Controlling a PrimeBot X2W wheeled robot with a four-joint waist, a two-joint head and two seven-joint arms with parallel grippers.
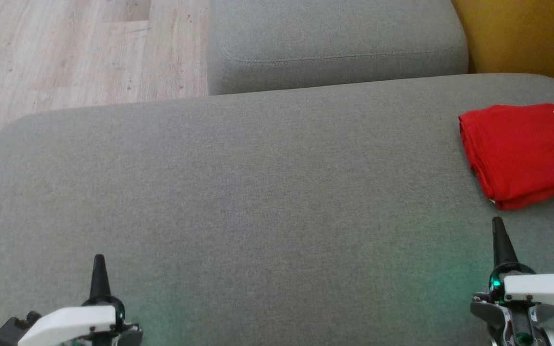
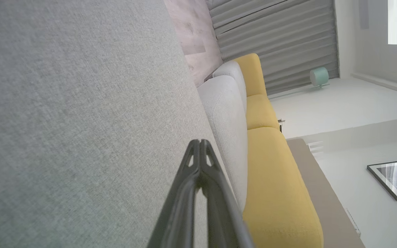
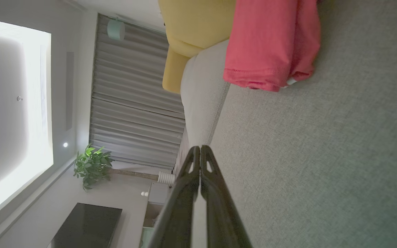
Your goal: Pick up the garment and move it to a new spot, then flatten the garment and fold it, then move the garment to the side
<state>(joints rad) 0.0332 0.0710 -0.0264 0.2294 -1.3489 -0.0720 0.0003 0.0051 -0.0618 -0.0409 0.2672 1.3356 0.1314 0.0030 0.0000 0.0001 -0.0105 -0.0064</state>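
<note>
1. Both of my jaws are clenched. The left gripper (image 1: 99,262) has its two dark fingers pressed together into a single point, and the right gripper (image 1: 498,225) looks the same.
2. My left gripper is over the grey seat cushion (image 1: 258,192) near its near left corner, with the fingers pointing towards the far edge. I cannot tell whether it touches the fabric.
3. My right gripper is near the near right corner. Its tip is close to the garment but apart from it.
4. The red garment (image 1: 517,154) lies folded in a flat stack at the right edge of the seat cushion, towards the far right corner. Dark lettering with a pale outline shows on its top layer, cut off by the side of the head view.
5. From my right wrist, the stitched hems of the folded layers face my fingers, and a small white tab (image 3: 289,81) peeks out at the stack's near corner.
6. Beyond the far edge sits a second grey cushion (image 1: 334,43). Pale wood floor (image 1: 65,53) lies to its left and a yellow cushion (image 1: 522,33) to its right.
</note>
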